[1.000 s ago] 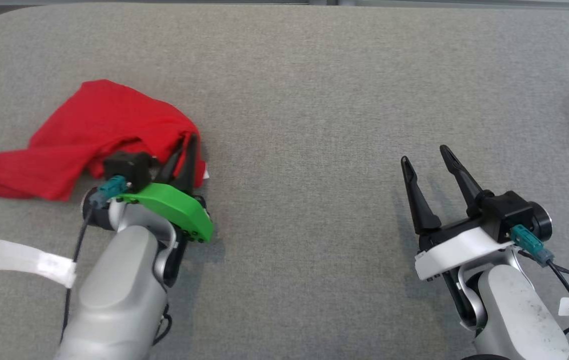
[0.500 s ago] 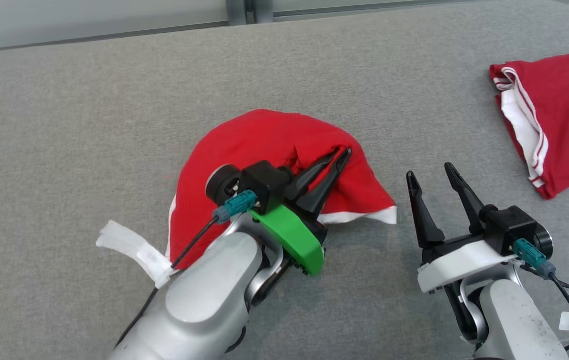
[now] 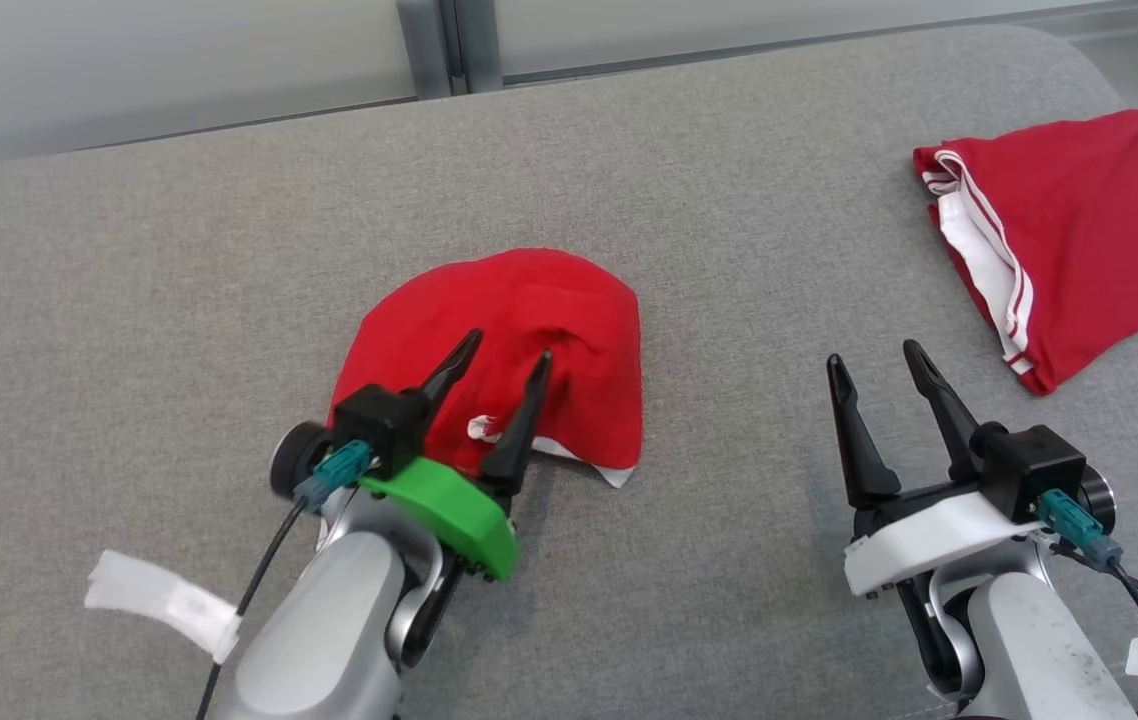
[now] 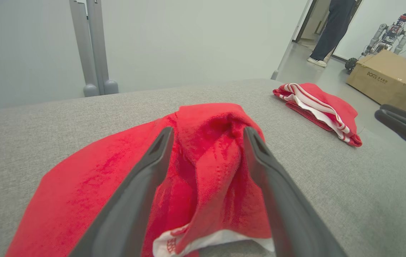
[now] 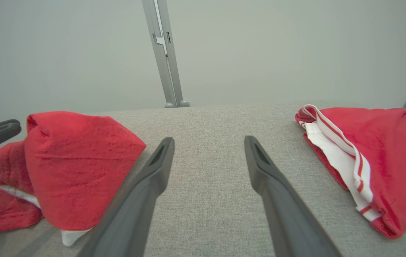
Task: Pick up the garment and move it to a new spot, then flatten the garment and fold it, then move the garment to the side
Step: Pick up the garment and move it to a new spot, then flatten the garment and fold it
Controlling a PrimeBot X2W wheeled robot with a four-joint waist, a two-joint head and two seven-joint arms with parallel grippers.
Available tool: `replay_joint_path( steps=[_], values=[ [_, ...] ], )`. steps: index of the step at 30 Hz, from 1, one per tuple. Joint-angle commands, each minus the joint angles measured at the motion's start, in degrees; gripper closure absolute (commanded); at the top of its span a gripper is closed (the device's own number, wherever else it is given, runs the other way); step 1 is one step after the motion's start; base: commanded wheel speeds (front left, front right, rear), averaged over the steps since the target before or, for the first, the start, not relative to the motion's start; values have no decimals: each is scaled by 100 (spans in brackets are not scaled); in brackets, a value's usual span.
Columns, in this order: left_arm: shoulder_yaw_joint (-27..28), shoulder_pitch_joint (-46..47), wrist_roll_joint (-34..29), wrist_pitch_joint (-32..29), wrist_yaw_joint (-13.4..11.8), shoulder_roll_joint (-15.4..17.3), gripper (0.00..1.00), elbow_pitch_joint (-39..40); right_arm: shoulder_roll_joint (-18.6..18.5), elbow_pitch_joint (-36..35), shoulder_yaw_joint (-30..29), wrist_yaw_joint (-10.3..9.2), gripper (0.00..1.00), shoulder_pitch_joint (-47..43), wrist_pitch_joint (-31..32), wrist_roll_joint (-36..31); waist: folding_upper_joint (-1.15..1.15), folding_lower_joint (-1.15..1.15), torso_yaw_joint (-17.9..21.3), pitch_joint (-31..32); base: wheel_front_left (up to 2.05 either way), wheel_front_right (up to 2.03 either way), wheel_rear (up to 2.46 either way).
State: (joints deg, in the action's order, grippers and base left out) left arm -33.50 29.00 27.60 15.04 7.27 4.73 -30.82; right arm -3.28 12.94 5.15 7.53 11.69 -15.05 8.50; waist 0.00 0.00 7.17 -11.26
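Left gripper [image 3: 509,345] has let go since the earlier frames: its fingers, then pinched shut in the red cloth, now stand spread wide and hold nothing. The garment [image 3: 549,320] has gone from hanging in that grip to lying in a crumpled heap on the grey desk [image 3: 179,300], about mid-desk and left of centre. The head camera has also swung, so part of the apparent shift is not the cloth's. In the left wrist view the open fingers stand either side of a raised fold; whether they touch it is hard to tell. A white hem shows at the heap's near edge. Right gripper [image 3: 873,355] hovers over bare desk, well apart from the heap on its left, fingers wide open and empty. A second red garment [image 3: 1079,220], folded, lies at the far right. Judgement: the move to a new spot looks done and flattening is the step in hand. Next move calls for both grippers to find separate edges or corners, probably along the white hem, and draw them apart without bunching the cloth.
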Motion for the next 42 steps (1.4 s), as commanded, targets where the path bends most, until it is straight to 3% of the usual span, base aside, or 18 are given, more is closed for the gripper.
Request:
replay_joint_path(
  steps=[1, 10, 20, 28, 42],
  values=[
    [80, -142, -65, 14, -16, 64, 0, -8, 5, 7, -5, -9, 0, -82, -16, 33, 0, 0, -77, 78, 0, 0, 0],
    [1938, -1578, -585, 14, -319, 218, 0, 604, 24, 39, -113, -10, 0, -274, -16, 65, 0, 0, -393, 484, 0, 0, 0],
    [3487, -2728, -1391, 14, -221, 33, 0, 1351, 31, 96, -185, -10, 0, -620, -16, 12, 0, 0, -680, 829, 0, 0, 0],
    [3730, -3154, -1677, 14, -77, -124, 0, 1520, 32, 119, -242, -10, 0, -941, -16, 38, 0, 0, -783, 1064, 0, 0, 0],
    [3490, -3122, -1717, 14, 3, -178, 0, 1425, 33, 227, -93, -10, 0, -1070, -16, 87, 0, 0, -936, 1112, 0, 0, 0]
  ],
)
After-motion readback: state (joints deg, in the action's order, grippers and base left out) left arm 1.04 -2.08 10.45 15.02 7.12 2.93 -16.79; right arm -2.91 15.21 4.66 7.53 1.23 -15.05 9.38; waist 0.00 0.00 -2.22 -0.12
